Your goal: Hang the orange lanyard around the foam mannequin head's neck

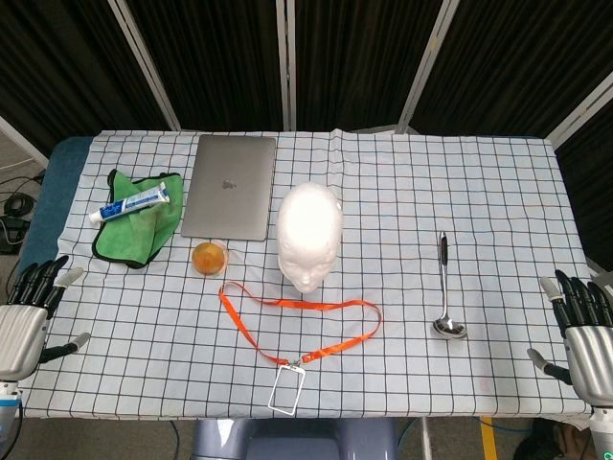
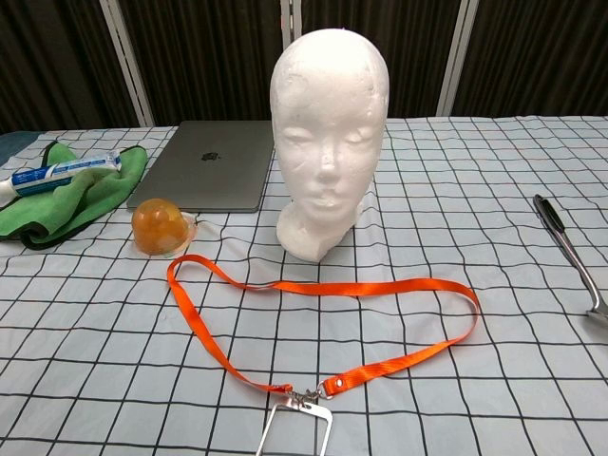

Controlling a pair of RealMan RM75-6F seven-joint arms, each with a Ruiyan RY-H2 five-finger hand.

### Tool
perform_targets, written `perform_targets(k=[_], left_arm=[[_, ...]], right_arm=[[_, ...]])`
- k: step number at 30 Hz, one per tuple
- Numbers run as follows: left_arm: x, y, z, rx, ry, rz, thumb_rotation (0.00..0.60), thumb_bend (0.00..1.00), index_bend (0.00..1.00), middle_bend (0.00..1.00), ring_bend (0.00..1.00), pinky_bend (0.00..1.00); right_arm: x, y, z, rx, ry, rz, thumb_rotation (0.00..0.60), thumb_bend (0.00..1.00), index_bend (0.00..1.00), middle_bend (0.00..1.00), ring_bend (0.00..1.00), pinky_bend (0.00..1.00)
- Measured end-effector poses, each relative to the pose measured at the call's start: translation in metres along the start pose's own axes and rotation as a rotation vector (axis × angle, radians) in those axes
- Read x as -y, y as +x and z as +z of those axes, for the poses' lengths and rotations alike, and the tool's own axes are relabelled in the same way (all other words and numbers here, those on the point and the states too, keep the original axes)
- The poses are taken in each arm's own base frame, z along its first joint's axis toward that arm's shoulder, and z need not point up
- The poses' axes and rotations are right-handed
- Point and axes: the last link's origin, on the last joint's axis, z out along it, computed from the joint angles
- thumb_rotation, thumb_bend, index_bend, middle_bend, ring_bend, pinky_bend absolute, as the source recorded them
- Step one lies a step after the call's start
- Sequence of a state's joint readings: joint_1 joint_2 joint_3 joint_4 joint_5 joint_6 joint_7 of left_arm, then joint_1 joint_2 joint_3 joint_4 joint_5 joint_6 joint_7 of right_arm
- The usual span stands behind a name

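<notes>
With both the left hand [image 1: 24, 321] and right hand [image 1: 584, 335] empty, fingers spread, the orange lanyard [image 2: 323, 288] lies flat before the foam mannequin head [image 2: 328, 133] — pinch the strap, lift the loop wide.

A lab-like recording booth. Black curtains [image 1: 220, 57] on metal frame poles [image 1: 144, 62] enclose a table under a checked cloth [image 1: 402, 240].

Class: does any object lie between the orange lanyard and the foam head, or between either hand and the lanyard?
Only the ladle does, between the right hand and the lanyard. The lanyard lies flat just in front of the head; only bare cloth separates it from the left hand.
</notes>
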State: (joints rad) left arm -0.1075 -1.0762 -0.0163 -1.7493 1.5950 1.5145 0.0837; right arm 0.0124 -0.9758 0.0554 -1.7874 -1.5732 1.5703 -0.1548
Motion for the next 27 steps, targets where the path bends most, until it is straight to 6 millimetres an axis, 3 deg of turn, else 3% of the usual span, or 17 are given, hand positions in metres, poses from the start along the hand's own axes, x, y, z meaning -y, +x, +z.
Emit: perform_targets(k=[10,13,19,23,27], left_arm=[[0.002,0.000,0.002,-0.010,0.015,0.009,0.600,0.00,0.00,0.00,0.00,0.00],[0.003,-0.001,0.005,-0.005,0.022,0.010,0.600,0.00,0.00,0.00,0.00,0.00],[0.005,-0.008,0.013,0.008,0.039,0.034,0.600,0.00,0.00,0.00,0.00,0.00],[0.008,-0.014,0.017,0.023,0.062,0.049,0.600,0.00,0.00,0.00,0.00,0.00],[0.009,-0.019,0.022,0.028,0.077,0.063,0.600,0.00,0.00,0.00,0.00,0.00]], right_arm=[[0.003,-0.009,0.005,0.062,0.018,0.028,0.600,0.00,0.00,0.00,0.00,0.00],[0.008,-0.017,0.016,0.122,0.050,0.041,0.600,0.01,0.07,0.00,0.00,0.00],[0.032,-0.040,0.058,0.273,0.157,0.086,0.600,0.16,0.37,0.00,0.00,0.00],[0.064,-0.057,0.096,0.322,0.218,0.141,0.600,0.24,0.41,0.00,0.00,0.00],[0.090,-0.073,0.118,0.356,0.232,0.162,0.600,0.27,0.42,0.00,0.00,0.00]])
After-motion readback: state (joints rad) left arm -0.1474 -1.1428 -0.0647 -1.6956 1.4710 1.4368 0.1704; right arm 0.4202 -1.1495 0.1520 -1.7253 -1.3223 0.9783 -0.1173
